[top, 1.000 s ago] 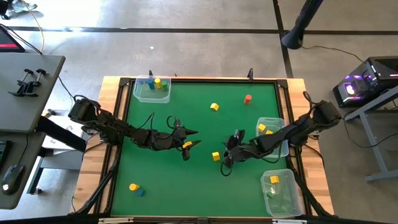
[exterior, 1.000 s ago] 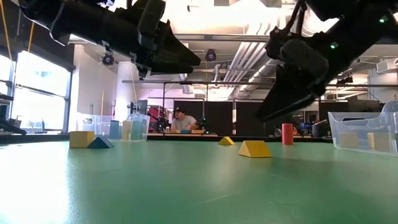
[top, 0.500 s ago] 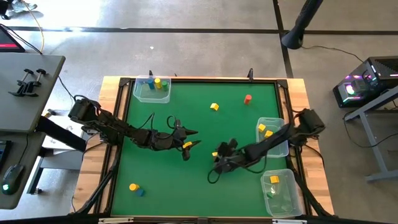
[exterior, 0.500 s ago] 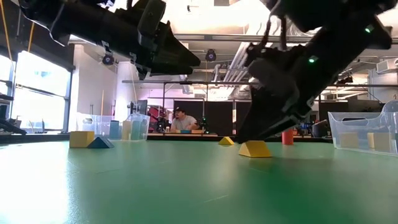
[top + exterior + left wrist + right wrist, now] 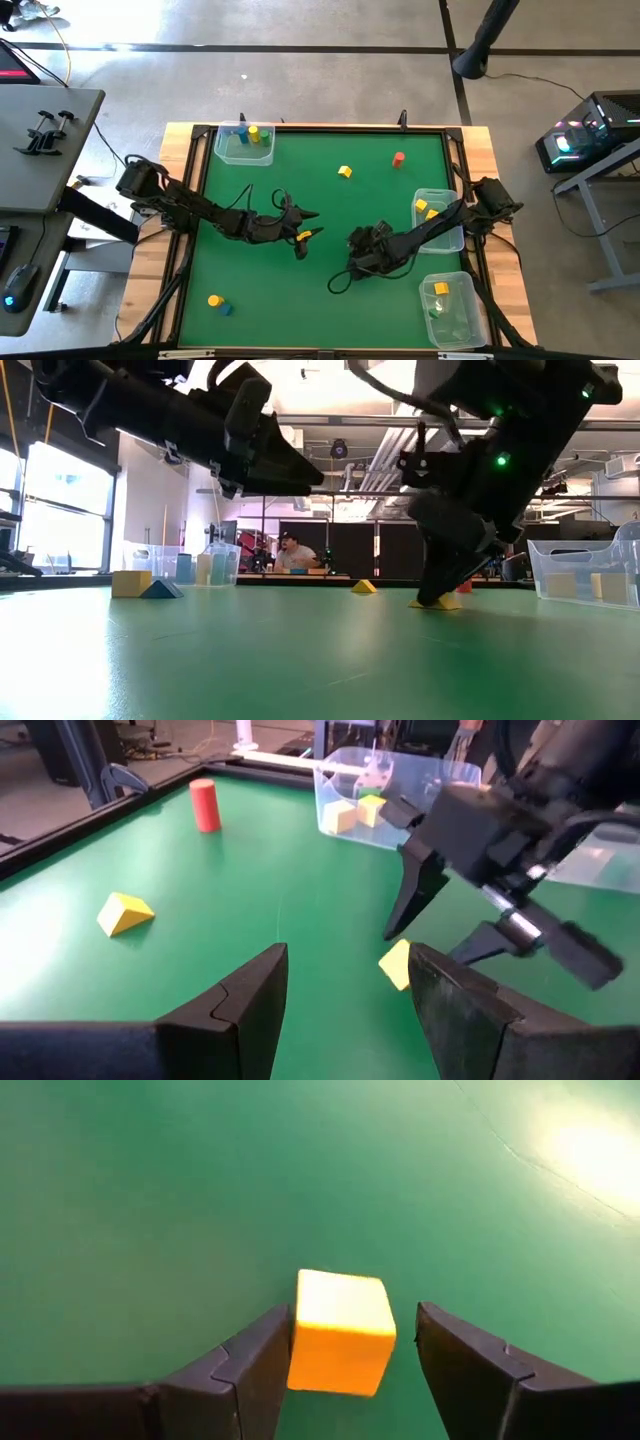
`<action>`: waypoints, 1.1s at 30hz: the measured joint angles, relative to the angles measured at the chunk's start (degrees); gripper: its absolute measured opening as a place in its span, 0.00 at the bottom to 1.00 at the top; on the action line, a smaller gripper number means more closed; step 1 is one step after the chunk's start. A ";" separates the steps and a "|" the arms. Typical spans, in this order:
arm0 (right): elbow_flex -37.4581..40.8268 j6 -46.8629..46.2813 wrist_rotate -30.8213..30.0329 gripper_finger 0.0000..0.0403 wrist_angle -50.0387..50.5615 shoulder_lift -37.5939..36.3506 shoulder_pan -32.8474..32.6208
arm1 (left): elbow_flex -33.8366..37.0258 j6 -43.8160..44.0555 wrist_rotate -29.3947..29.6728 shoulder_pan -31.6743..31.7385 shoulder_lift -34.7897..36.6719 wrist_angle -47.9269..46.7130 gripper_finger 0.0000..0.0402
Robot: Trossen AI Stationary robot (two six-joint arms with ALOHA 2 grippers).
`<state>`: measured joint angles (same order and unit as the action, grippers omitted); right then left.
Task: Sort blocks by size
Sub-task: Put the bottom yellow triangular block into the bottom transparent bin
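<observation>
A yellow triangular block rests on the green mat [image 5: 300,290] right of the middle. My right gripper [image 5: 355,1312] is tipped down over it, open, with one finger on each side of the block. In the high view that gripper [image 5: 352,258] hides the block. In the low view the block [image 5: 440,602] shows under the fingertips. My left gripper [image 5: 308,222] hovers open and holds nothing, above the mat's middle and pointing at the right gripper. Loose on the mat are a yellow block [image 5: 345,172], a red cylinder [image 5: 398,158], and a yellow [image 5: 214,300] and a blue block [image 5: 225,309]. My right gripper comes at the yellow triangular block slanting from above. One finger [image 5: 262,1355] stands right against the block's side [image 5: 302,1335], and I cannot tell whether it touches. The other finger stands a little apart. The block's underside is on the mat.
A clear tub [image 5: 243,145] with blocks stands at the far left corner. Two more clear tubs [image 5: 436,215] [image 5: 450,308] with yellow blocks stand along the right edge. A raised black rim [image 5: 320,126] frames the mat.
My right gripper has moved down, tipping steeply downward. Its open fingers now stand on either side of the yellow triangular block.
</observation>
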<state>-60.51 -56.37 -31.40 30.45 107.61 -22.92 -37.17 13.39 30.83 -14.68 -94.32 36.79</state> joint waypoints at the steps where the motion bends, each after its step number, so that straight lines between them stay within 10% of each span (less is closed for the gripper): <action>1: 0.36 -0.79 0.02 0.52 0.46 0.00 0.00 | 0.00 0.00 0.02 0.00 -0.16 0.24 0.48; 15: 3.13 5.50 0.25 0.32 -3.22 -1.36 -0.54 | 0.00 -0.61 0.14 0.00 -0.22 0.62 0.48; 24: 1.24 8.91 9.77 0.32 6.94 -17.69 -11.54 | 0.00 -0.57 0.11 0.00 -0.22 0.45 0.48; 33: 1.11 -39.39 18.64 0.32 22.46 -25.69 -35.24 | 0.00 -0.52 0.05 -0.15 -0.22 0.49 0.48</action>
<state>-59.40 -95.76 -12.76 52.91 81.92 -58.16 -37.17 12.86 30.88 -14.83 -94.54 37.28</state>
